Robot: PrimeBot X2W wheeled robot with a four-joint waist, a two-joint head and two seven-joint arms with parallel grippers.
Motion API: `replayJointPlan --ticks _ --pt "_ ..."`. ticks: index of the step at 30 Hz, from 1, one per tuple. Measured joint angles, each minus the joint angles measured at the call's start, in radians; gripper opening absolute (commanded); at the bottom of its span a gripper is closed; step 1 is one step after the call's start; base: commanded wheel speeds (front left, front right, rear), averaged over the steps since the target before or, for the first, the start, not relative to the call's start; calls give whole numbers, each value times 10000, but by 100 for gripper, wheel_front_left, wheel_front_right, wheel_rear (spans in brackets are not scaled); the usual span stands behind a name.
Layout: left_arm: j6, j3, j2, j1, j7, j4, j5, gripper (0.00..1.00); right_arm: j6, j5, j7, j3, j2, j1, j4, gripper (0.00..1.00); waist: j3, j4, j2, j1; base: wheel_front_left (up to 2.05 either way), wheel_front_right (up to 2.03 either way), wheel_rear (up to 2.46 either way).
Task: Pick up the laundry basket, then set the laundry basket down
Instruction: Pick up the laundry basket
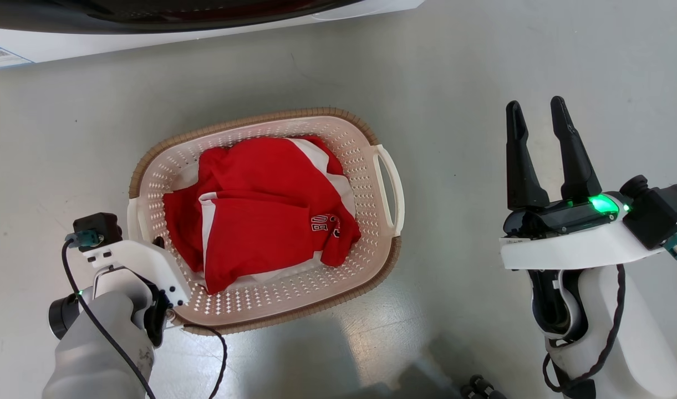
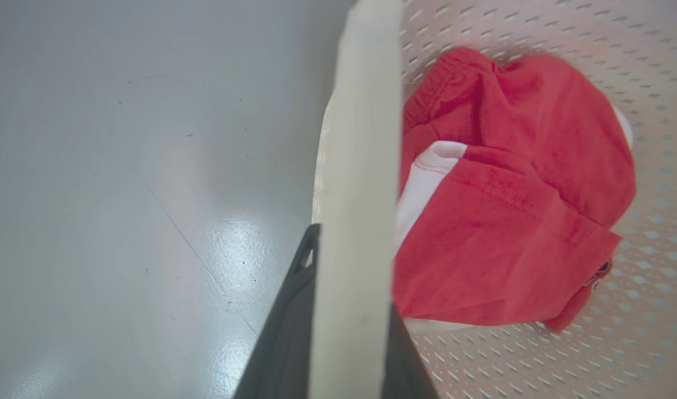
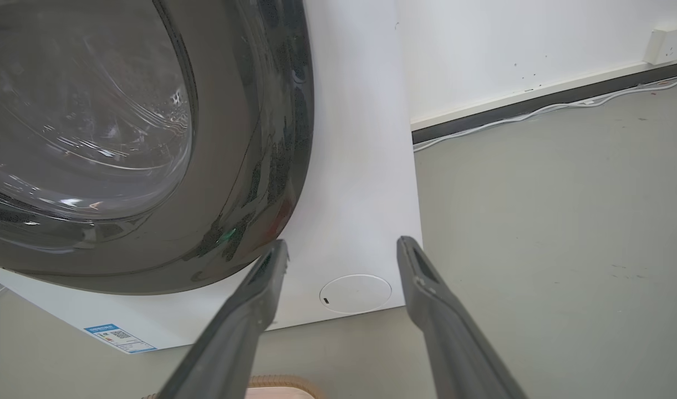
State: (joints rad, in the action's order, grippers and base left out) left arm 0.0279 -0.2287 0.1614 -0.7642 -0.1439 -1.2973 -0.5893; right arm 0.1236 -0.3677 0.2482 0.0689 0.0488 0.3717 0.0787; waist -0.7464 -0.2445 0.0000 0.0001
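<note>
seemingly, the set-down step is in hand. from the head view, the basket (image 1: 366, 166) is seen on or just above the grey floor (image 1: 482, 61) before the washer (image 1: 149, 16), with a red garment (image 1: 260, 210) inside it. whether it is clear of the floor cannot be told. the left gripper (image 1: 152, 252) is lowered onto the basket's left handle (image 1: 133, 217), its fingers hidden there. the right gripper (image 1: 535, 105) is held well apart to the basket's right, spread wide and empty.

from the left wrist view, the handle is seen as a pale bar pinched between the two dark fingers (image 2: 288, 332), which are nearly closed on it. the floor lies to one side, the garment to the other.

from the right wrist view, the spread fingers (image 3: 238, 321) are pointed at the washer, and a bit of brown rim (image 3: 277, 383) is caught at the bottom edge.

next, letting go of the handle is called for. with a one-sided grip the basket may be tilted and the garment may slide, so a gentle release is wanted.
</note>
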Motion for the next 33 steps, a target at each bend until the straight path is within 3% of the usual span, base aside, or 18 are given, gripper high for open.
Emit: replayJointPlan --ticks 5,6,7,8,25,33 --pt "2 -25 17 0 44 4 -15 0 0 84 0 2 2 0 4 100 -20 42 0 0 0 0 0" --pt "2 -27 17 0 65 4 -25 22 0 84 0 2 2 1 6 100 -19 49 0 0 0 0 0" --pt "2 -27 27 0 113 4 -46 66 0 84 0 6 2 1 6 100 -18 52 0 0 0 0 0" --pt "2 -27 27 0 113 4 -46 100 0 84 0 6 2 1 6 100 -18 52 0 0 0 0 0" --pt "284 -96 301 81 -75 17 -190 100 0 71 2 119 8 5 311 100 422 198 0 0 0 0 0" --pt "708 -253 280 375 -834 12 -205 100 0 67 25 309 13 -10 640 100 1242 450 0 0 0 0 0"
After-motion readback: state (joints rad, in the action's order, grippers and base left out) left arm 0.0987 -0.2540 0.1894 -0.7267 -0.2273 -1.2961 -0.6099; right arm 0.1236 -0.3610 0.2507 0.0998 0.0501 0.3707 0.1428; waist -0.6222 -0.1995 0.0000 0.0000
